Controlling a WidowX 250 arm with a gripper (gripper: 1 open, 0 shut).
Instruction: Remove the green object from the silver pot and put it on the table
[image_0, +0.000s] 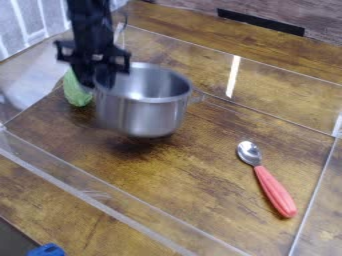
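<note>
While the silver pot (142, 98) hangs tilted just above the desk (201, 190), with a dark shadow on the wood beneath it, the jaws (95, 72) are clenched on its rim at the side nearest the desk's left edge. That gripped side sits higher than the opposite side, and the pot's mouth faces up and slightly toward the desk's right edge. Its outline is blurred. One small side handle shows on the right of the pot.

Lying on the wood just left of the pot and below the black arm, the green object (75, 90) is outside the pot, between it and the clear acrylic wall (80, 185) along the left edge. Whether it touches the pot's wall cannot be told, since the arm hides part of it.

Well apart from all this, near the desk's right edge, a red-handled spoon (269, 180) lies flat, its metal bowl toward the far edge and its handle toward the near right corner
</note>
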